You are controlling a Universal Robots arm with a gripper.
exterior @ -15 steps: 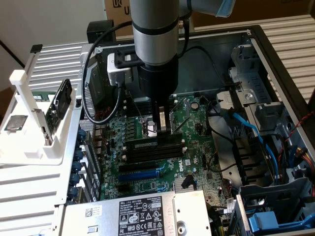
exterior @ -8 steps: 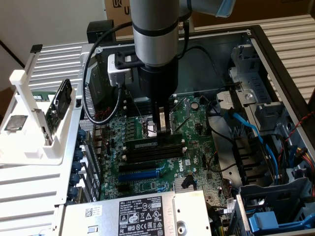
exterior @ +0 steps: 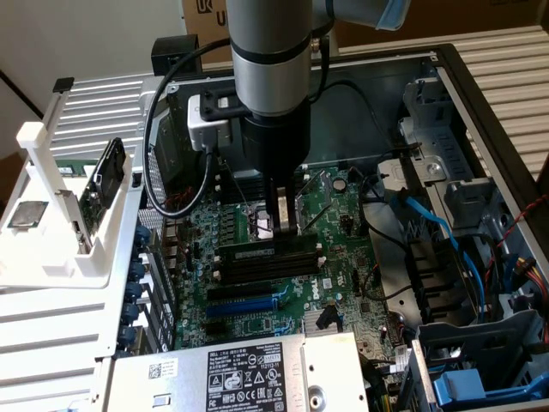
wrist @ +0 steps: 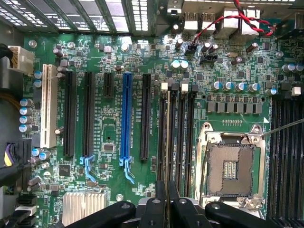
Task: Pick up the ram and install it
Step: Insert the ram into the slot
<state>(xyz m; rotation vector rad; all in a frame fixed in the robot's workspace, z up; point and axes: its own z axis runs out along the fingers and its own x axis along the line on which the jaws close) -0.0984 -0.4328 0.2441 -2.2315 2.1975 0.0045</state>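
The ram (exterior: pixel 253 252) is a thin dark stick with a pale label strip, standing on edge along one of the black memory slots (exterior: pixel 270 266) of the motherboard (exterior: pixel 257 309). My gripper (exterior: pixel 286 227) points straight down over it, fingers close together and shut on the stick's end toward the exterior view's right. In the wrist view the ram (wrist: pixel 167 137) shows edge-on as a thin line along the slot nearest the blue expansion slot, running out from between the black fingers (wrist: pixel 154 206) of the gripper (wrist: pixel 166 190). I cannot tell how deep it sits in the slot.
An open processor socket (wrist: pixel 232 166) lies beside the memory slots. A white stand (exterior: pixel 51 215) at the exterior view's left holds a silver chip (exterior: pixel 27 215) and a board (exterior: pixel 107 180). The power supply (exterior: pixel 249 369) is near the front, with blue cables (exterior: pixel 446 240) and drive bays at the right.
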